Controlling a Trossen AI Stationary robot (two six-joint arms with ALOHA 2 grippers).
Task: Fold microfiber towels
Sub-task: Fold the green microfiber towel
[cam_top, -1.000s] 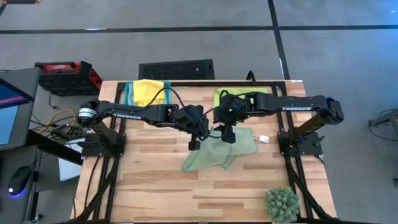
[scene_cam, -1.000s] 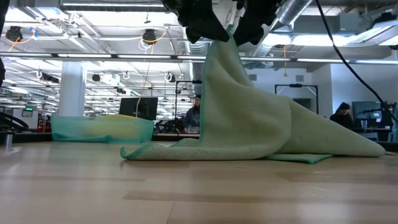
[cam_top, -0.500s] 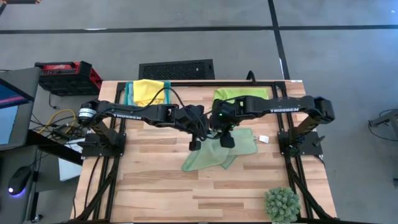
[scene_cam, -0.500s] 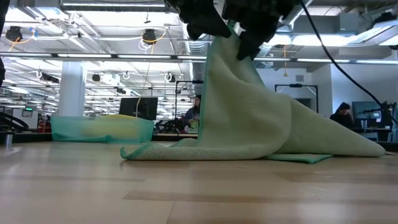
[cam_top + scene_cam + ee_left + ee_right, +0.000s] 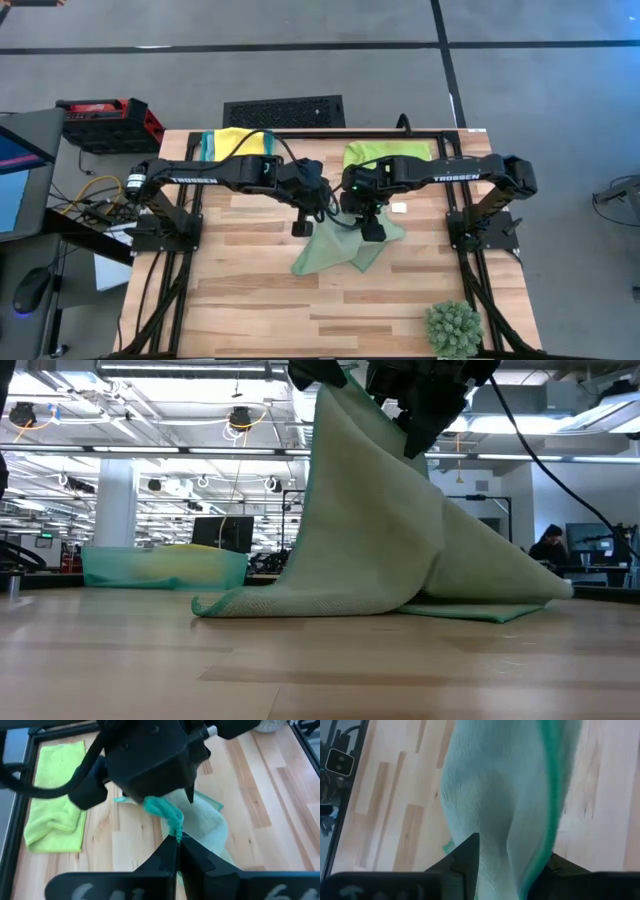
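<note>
Two dark arms meet over the middle of the wooden table (image 5: 250, 300) in the high view. The left gripper (image 5: 304, 222) and right gripper (image 5: 370, 222) both sit at the upper edge of the sage green towel (image 5: 345, 248), which spreads below them as a rumpled, roughly triangular sheet. At the table's far edge lie the yellow towel (image 5: 238, 143), soft and bunched, and the lime green towel (image 5: 385, 151), a flat folded pad. A small white tag (image 5: 399, 208) rests on the boards just beside the right gripper, and a spiky green plant (image 5: 453, 327) stands at the near right corner. Against half a second ago, the left gripper has shifted toward the far left and the towel's right side has drawn in.

From the low view, the sage green towel (image 5: 390, 550) hangs as a tall tent of fine looped weave, its peak gripped at the top, its hem resting on the planks. The peak now leans further left than before. A teal towel (image 5: 160, 568) with the yellow towel on it lies far behind.

Seen from the left wrist, the left gripper (image 5: 177, 847) is pinched tight on a twisted teal-edged corner of the towel (image 5: 200, 822).

Seen from the right wrist, the right gripper (image 5: 512, 862) stands part open around a thick, pale fold of the towel (image 5: 490, 785), its teal hem running alongside.
</note>
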